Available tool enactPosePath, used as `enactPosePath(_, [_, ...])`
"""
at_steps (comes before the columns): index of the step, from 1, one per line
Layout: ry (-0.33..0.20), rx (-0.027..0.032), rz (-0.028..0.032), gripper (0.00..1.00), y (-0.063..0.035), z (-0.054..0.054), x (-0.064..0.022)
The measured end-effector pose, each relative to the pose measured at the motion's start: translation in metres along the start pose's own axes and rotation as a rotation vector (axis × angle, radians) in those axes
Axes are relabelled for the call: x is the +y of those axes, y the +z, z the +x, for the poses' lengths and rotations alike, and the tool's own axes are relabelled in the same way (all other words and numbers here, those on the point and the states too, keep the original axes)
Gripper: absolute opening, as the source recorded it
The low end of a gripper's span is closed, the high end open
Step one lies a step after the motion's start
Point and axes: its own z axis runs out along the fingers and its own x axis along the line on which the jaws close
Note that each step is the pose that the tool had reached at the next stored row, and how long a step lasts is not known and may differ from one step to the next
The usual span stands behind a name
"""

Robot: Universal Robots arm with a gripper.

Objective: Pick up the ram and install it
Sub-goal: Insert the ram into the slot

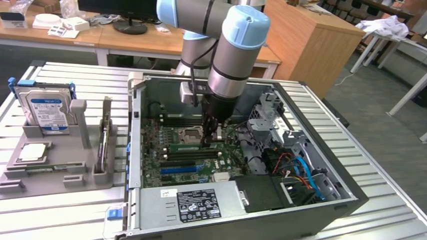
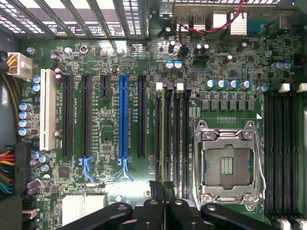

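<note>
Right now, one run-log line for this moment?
tool: shut, low over ram | ram: standing in slot near CPU socket | grip on ram: unclear

More than one ram (image 1: 190,147), one hard drive (image 1: 48,107) — one case (image 1: 320,200).

Arm (image 1: 230,60) reaches steeply downward, wrist vertical. End effector (image 1: 215,136) points straight down, with fingers (image 2: 156,201) closed together.

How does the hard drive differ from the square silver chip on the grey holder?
The hard drive stands upright in its slot; the square silver chip lies flat. The hard drive is larger and carries a blue label; the chip looks plain. Both are silver and sit on the grey holder.
</note>
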Motion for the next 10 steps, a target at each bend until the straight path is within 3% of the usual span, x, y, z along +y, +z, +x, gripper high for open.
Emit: enactPosePath(10, [0.000, 0.0000, 0.0000, 0.12, 0.0011, 0.0014, -0.0001])
